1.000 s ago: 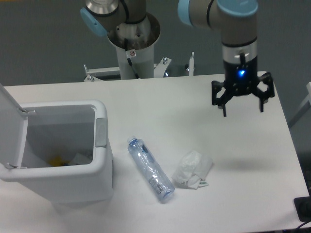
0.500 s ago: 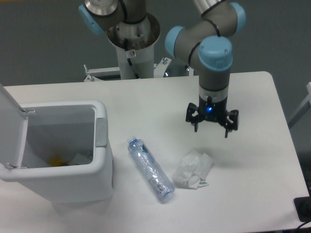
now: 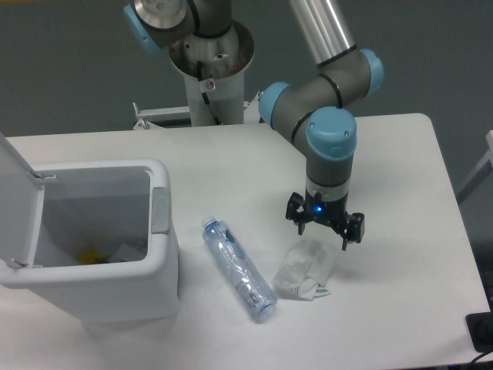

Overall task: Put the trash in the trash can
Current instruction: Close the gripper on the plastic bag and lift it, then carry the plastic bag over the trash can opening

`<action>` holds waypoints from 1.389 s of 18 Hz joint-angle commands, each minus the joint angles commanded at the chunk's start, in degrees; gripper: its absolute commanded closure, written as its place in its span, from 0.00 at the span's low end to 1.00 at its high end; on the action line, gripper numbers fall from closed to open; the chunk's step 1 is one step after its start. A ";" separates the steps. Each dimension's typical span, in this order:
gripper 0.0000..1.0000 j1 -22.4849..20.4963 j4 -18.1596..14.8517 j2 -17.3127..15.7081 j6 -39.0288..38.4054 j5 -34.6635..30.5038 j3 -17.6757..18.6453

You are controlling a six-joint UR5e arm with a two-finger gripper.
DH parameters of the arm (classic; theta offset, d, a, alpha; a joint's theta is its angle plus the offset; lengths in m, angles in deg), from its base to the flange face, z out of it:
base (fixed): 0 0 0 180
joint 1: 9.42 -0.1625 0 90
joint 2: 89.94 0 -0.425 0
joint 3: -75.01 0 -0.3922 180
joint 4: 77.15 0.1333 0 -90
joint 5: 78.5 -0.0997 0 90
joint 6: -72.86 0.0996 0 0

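Since the earlier frames, gripper (image 3: 324,230) has travelled from the far right of the table toward the centre and dropped lower; bottle, plastic bag and bin lie as before.

Fixed camera: gripper hangs pointing down, fingers spread wide, nothing between them, blue light lit on its body. It sits directly over the upper edge of the crumpled clear plastic bag (image 3: 305,268); contact with the bag cannot be told from this angle. Bag lies on the white table (image 3: 400,169), right of centre, toward the front edge.

Clear bluish plastic bottle (image 3: 238,267) lies on its side just left of the bag, slanted, cap end toward the bin, label near its lower end. Not touching the bag.

Trash can (image 3: 158,254) stands at the left front of the table, lid (image 3: 17,204) flipped up on the left side, grey patch on the right rim. Some items, one yellowish, show inside at the bottom.
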 joint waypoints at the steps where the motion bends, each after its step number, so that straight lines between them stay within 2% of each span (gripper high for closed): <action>1: 0.24 0.44 0.00 0.44 -0.35 -0.80 -0.44; 2: 0.38 0.44 -0.09 0.62 -0.44 -1.15 -0.53; 4: 0.84 0.44 0.00 0.71 -1.66 -1.15 -0.62; 5: 1.00 0.53 0.00 0.79 -3.50 -1.07 -0.71; 9: 1.00 0.53 -0.09 0.97 -4.57 -0.89 -1.85; 13: 1.00 -0.52 -0.18 -0.52 -4.22 0.51 -3.60; 15: 1.00 -2.36 -1.31 -3.23 -5.53 6.37 -5.89; 17: 1.00 -3.42 -1.41 -6.31 -12.70 12.88 -5.98; 20: 1.00 -2.90 -1.32 -10.53 -28.52 14.84 -6.07; 25: 1.00 -0.27 -1.41 -20.45 -45.32 21.69 -5.72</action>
